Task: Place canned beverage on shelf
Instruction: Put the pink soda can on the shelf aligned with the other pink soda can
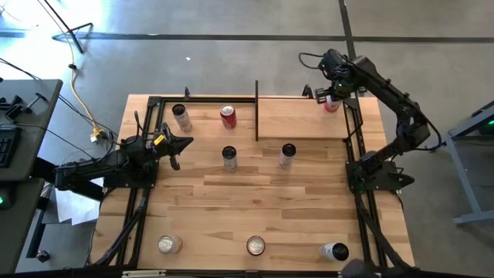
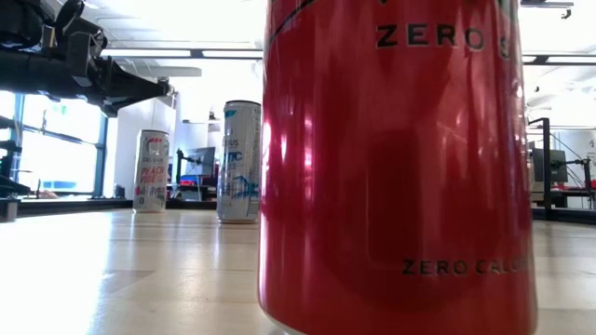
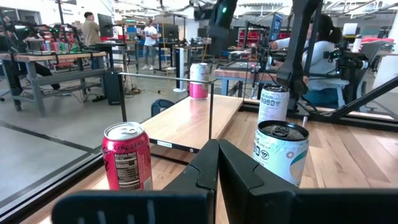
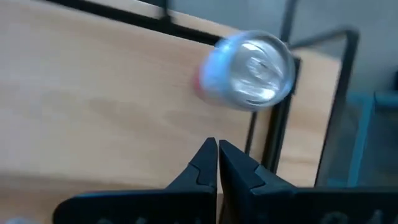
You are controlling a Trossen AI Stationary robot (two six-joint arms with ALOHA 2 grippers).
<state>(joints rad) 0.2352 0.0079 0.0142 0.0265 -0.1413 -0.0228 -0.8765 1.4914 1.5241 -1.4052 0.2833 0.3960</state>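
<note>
Dark right gripper [image 4: 217, 147] closed, empty, above pink can [image 4: 249, 71].

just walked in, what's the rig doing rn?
Shelving cans. One pink can already stands on the shelf, at its far right corner. The right gripper hovers beside it, shut and holding nothing. The left gripper is shut too, idle at the table's left side. Seven more cans wait on the table.
</note>
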